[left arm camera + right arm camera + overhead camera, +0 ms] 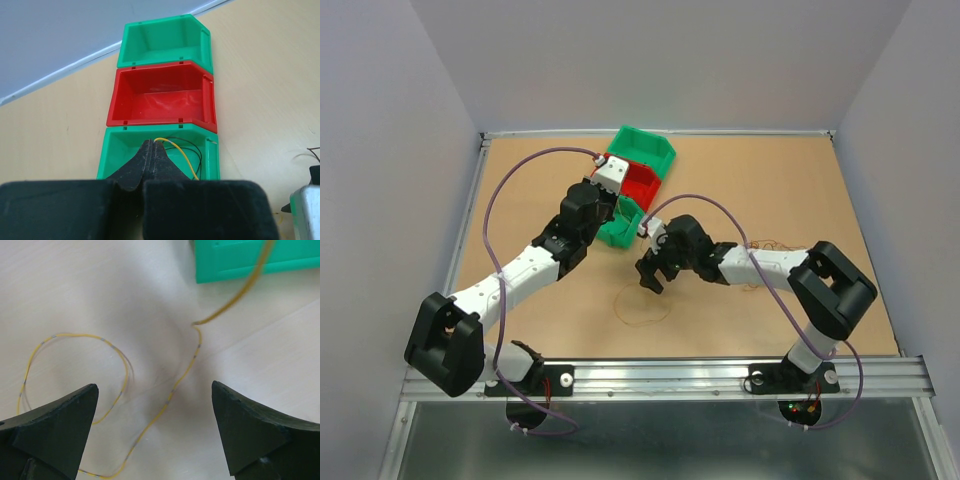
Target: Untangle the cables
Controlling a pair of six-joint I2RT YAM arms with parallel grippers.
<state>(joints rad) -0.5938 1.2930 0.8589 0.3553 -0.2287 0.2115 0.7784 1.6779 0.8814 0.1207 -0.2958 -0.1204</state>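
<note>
My left gripper [152, 144] is shut on a thin yellow cable [182, 156] and holds it over the near green bin [112, 155]. A thin black cable [199, 150] lies curled in that bin. In the top view the left gripper [618, 208] hangs over this bin [610, 236]. The yellow cable runs down out of the bin and ends in a loop on the table [642, 308]. My right gripper [154, 387] is open and empty, low over that cable [172, 390], with a finger on each side. It also shows in the top view [648, 275].
A red bin [162, 97] and a far green bin [165, 42] stand in a row behind the near one. A faint bunch of thin dark strands [772, 245] lies by the right forearm. Grey walls ring the table.
</note>
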